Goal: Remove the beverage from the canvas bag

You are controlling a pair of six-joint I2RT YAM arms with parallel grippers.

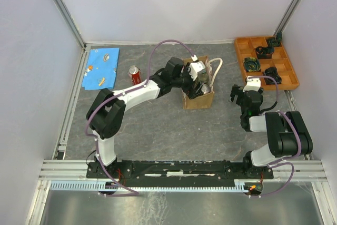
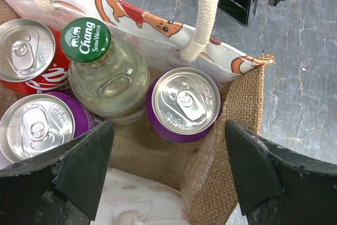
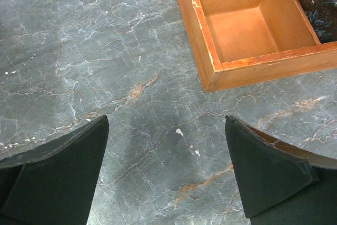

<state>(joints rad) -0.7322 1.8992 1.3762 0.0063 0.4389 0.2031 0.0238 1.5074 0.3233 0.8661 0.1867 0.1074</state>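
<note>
The tan canvas bag with cream handles stands mid-table. In the left wrist view its burlap wall holds a purple can, a second purple can, a red cola can and a clear green-capped soda water bottle. My left gripper hangs open over the bag's mouth, empty, just above the near purple can. One red can stands on the table left of the bag. My right gripper is open and empty over bare table.
An orange compartment tray with dark objects sits at the back right; its corner shows in the right wrist view. A blue printed cloth lies at the back left. Walls enclose the table.
</note>
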